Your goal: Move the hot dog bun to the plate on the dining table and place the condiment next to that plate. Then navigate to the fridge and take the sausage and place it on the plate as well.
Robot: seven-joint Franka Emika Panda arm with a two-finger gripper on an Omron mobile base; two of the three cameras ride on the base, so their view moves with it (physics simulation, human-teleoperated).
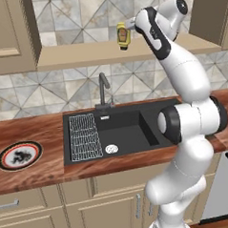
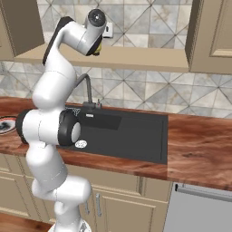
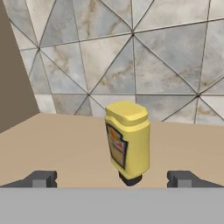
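**Jaws wide, lined up on the mustard — grasp not made yet**

Jaws stand fully apart, holding nothing; in the hand view the two dark fingertips sit either side of the bottle, still short of it.

Largest to smallest:
- White Franka arm [image 1: 190, 116] reaches up and back over the black sink [image 1: 122, 132] set in the wood counter [image 1: 35, 125], wrist at shelf height.
- Tan wall shelf [image 1: 83, 54] under the tiled backsplash carries the condiment, roughly mid-length, nearer the front edge than the wall in the left base view.
- Round patterned plate [image 1: 19, 155] sits at the counter's left end, well apart from this step.
- Yellow squeeze bottle of mustard [image 3: 127, 139] stands cap-down on its dark cap, slightly tilted, label facing left of the hand view.
- Gripper [image 3: 113, 178] is centred on it, high, near the top of the bottle.

How I'd do the grasp:
- Advance straight along the shelf; don't drop to the shelf surface, well below the fingertips.
- Close on the yellow body above the cap, not on the cap — narrow base looks tippy.
- Lift before retracting, clear of the shelf's front edge.
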